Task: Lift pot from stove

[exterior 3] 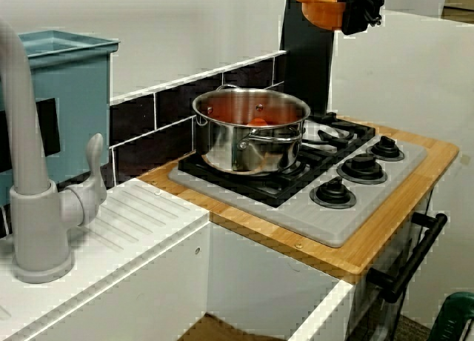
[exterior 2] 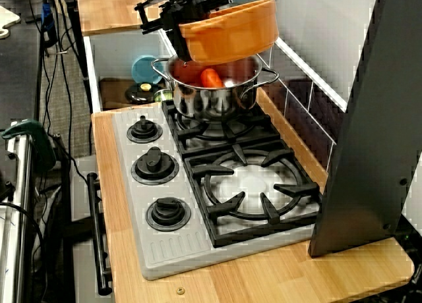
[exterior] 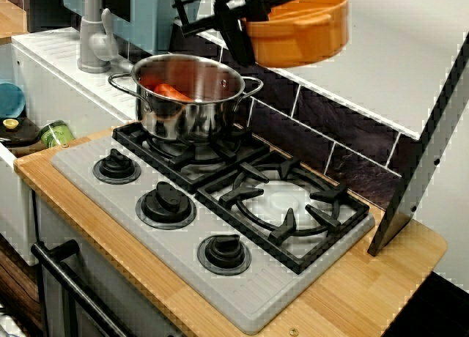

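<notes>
Cut off by the top edge: black gripper [exterior 3: 361,7] and shallow orange plastic pot [exterior 3: 324,7]; jaw contact unclear.

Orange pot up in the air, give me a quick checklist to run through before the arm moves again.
1. Orange pot off the stove: ok, it hangs well above the grates.
2. Gripper holding the pot: ok, fingers clamp its rim on one side.
3. Pot level: not ok, it tilts in the side view.
4. Steel pot undisturbed: ok, upright on the back burner with an orange item inside.
5. Front burner free: ok, nothing on it.
6. Grip firmness: cannot tell.
</notes>
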`<state>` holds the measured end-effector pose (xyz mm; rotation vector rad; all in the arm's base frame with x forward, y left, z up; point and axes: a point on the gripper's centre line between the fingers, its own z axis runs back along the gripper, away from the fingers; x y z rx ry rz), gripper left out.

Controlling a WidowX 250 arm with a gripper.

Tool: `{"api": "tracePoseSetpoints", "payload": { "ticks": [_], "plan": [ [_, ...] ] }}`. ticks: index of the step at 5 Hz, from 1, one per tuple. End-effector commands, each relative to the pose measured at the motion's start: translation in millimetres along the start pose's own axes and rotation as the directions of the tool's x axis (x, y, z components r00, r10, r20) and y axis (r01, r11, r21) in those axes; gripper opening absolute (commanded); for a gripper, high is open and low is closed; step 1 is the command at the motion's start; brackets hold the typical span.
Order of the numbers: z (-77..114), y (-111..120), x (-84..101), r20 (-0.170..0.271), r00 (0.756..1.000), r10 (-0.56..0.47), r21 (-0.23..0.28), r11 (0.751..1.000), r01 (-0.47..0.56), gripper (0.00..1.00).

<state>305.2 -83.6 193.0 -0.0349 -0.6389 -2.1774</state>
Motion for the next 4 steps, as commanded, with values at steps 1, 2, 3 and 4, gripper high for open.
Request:
{"api": "tracePoseSetpoints", "payload": {
  "ticks": [1, 2, 3, 4],
  "plan": [
    [36.0, 5.6, -3.2, -0.074, 0.996, -0.052, 0.088, 0.994, 0.059, 0.00],
    [47.5, 7.6, -5.3, -0.018, 0.998, -0.052, 0.103, 0.993, 0.054, 0.00],
    [55.0, 9.9, -4.5, -0.016, 0.999, -0.050, 0.114, 0.992, 0.052, 0.00],
    [57.5, 9.7, -3.9, -0.006, 0.998, -0.055, 0.111, 0.992, 0.055, 0.00]
  ]
}}
